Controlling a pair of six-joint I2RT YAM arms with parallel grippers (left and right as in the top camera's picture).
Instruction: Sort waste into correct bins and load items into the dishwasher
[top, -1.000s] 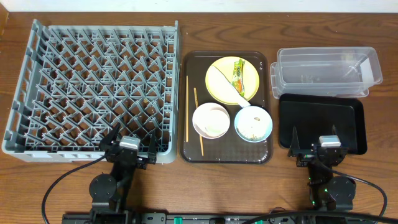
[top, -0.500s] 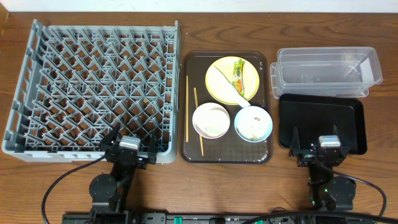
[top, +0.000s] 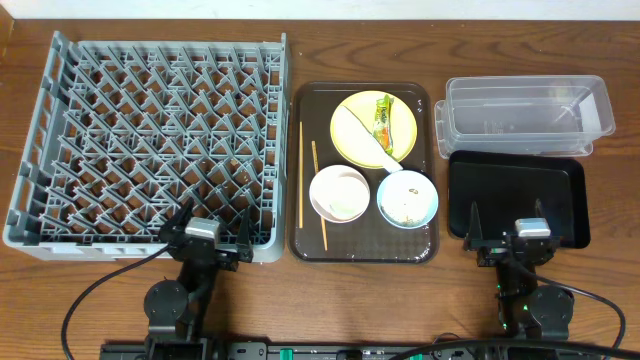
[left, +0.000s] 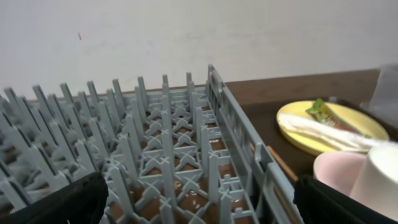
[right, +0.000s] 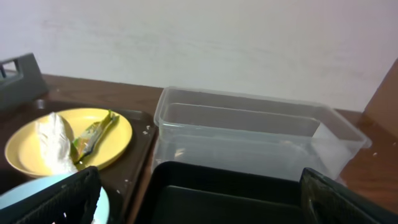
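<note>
Yellow plate (top: 404, 128) w/ wrapper (top: 382, 118) & paper strip (top: 362, 135) is sitting at 12 o'clock on brown tray (top: 364, 252), grey rack (top: 150, 130) at 9. L gripper (top: 212, 216) & R gripper (top: 506, 224) are gaping wide, empty.

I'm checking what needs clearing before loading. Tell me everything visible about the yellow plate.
The yellow plate is round, shallow and glossy, plastic-looking. It lies flat at the far end of the dark brown tray, right of centre. A green-and-yellow wrapper and a white paper strip lie on it, the strip diagonally across.
</note>
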